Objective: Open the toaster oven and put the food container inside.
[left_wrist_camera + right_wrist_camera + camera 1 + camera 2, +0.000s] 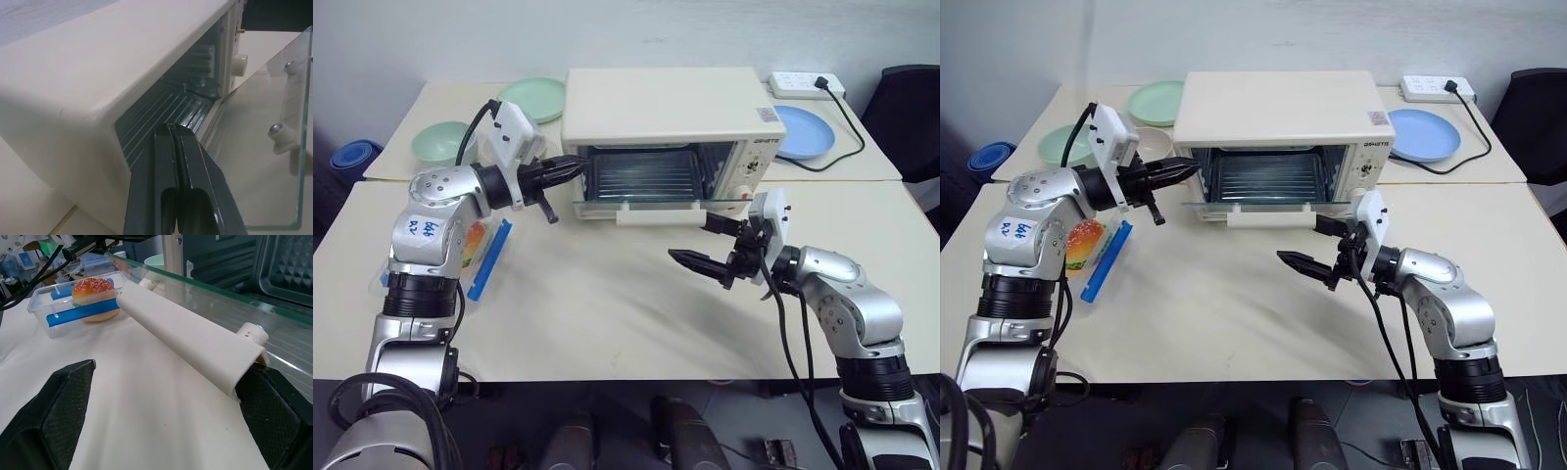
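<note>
The cream toaster oven [661,103] stands at the back of the table with its glass door [646,203] only partly open and its rack bare. The door's handle bar [186,338] points toward me. My left gripper [579,166] is shut on nothing, level, its tips by the oven's front left corner [117,122]. My right gripper [690,240] hangs open at the handle's right end, one finger hooked behind it. The food container [73,303], a clear box with blue clips and a toy hamburger, lies on the table at the left [1097,250], partly behind my left arm.
A pale green bowl [445,140] and a green plate [533,98] sit behind the left arm. A blue plate [803,132] and a white power strip [806,83] with a black cable lie right of the oven. A black chair [911,98] stands at the far right.
</note>
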Tool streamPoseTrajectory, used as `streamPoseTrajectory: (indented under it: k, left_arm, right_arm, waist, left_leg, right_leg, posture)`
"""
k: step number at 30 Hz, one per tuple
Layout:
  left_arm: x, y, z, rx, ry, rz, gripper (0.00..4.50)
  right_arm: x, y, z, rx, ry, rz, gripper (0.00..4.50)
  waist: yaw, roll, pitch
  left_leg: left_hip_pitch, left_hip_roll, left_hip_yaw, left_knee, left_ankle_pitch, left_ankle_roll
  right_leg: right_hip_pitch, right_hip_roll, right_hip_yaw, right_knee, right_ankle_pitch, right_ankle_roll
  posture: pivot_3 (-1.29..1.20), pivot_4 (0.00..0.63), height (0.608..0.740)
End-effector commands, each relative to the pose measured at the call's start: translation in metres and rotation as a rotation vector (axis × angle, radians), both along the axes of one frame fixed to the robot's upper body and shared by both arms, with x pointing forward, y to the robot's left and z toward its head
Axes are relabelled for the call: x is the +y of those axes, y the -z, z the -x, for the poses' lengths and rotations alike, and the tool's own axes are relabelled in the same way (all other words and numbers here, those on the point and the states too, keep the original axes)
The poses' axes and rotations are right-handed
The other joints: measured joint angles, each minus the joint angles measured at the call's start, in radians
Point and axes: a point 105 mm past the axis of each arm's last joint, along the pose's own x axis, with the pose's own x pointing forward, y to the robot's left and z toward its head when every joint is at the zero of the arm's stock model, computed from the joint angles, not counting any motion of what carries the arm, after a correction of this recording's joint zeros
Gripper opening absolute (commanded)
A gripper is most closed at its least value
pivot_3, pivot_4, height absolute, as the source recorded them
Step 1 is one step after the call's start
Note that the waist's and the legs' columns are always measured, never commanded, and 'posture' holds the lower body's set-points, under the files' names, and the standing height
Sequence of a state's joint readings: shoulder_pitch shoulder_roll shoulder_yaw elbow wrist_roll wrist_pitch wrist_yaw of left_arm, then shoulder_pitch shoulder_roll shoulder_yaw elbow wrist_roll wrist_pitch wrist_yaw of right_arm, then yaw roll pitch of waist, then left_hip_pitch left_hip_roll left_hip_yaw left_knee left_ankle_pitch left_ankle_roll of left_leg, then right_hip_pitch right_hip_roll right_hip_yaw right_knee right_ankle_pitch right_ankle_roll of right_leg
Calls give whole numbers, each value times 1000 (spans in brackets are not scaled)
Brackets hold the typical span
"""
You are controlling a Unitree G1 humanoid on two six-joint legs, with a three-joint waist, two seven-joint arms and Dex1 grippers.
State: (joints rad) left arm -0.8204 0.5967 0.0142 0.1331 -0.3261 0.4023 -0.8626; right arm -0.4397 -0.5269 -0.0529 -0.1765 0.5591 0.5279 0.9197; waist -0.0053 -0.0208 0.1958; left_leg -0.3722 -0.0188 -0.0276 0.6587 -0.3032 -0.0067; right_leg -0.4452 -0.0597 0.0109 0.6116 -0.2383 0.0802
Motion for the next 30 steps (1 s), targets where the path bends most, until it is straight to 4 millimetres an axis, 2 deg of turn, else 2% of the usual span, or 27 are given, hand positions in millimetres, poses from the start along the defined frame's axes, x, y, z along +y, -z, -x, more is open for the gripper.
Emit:
streamPoseTrajectory:
  k: [1, 8, 12, 15, 19, 23, 30]
  left_arm:
    - [-6, 8, 4, 1, 21, -53, 28]
    - [-14, 38, 1, 82, 37, -148, 28]
    - [-17, 45, 2, 98, 50, -171, 28]
    - [-18, 52, 5, 124, 66, -182, 28]
    - [-15, 73, 14, 182, 91, -249, 28]
    - [-11, 91, 14, 215, 66, -294, 28]
    - [-16, 101, 10, 224, 34, -310, 28]
  right_arm:
    - [7, -13, 7, -58, -45, -8, 4500]
    - [4, -13, 12, -66, -19, -14, 4500]
    - [-10, -8, 21, -55, 47, 17, 4500]
    - [-30, -6, 34, -40, 99, 42, 4500]
    - [-49, -10, 65, 4, 73, 90, 4500]
    - [-50, -20, 80, 11, 32, 111, 4500]
    - [-41, -34, 73, -24, 7, 92, 4500]
  waist:
    - [0, 0, 0]
    - [1, 0, 0]
    - [5, 0, 0]
    - [7, 0, 0]
    - [6, 0, 0]
    - [1, -1, 0]
    - [4, -1, 0]
  left_leg:
    - [0, 0, 0, 0, 0, 0]
    - [0, 0, 0, 0, 0, 0]
    - [0, -1, 0, 0, 0, 0]
    - [-1, -1, 0, 0, 0, 0]
    - [0, -2, 0, 1, 0, 1]
    - [3, 0, 5, 1, 0, 1]
    - [3, 1, 7, 2, 0, 2]
  right_leg:
    - [0, 0, 0, 0, 0, 0]
    - [0, 0, 0, 1, 0, 0]
    - [0, 0, 0, 0, 0, 0]
    - [0, 0, 0, 0, 0, 0]
    - [1, 0, 0, -1, 0, 1]
    - [2, 1, 5, 1, 0, 1]
    - [2, 8, 9, 1, 1, 2]
  posture:
    - [0, 150, 740]
    - [0, 150, 740]
    - [0, 150, 740]
    - [0, 150, 740]
    - [0, 150, 740]
    - [0, 150, 740]
    - [0, 150, 740]
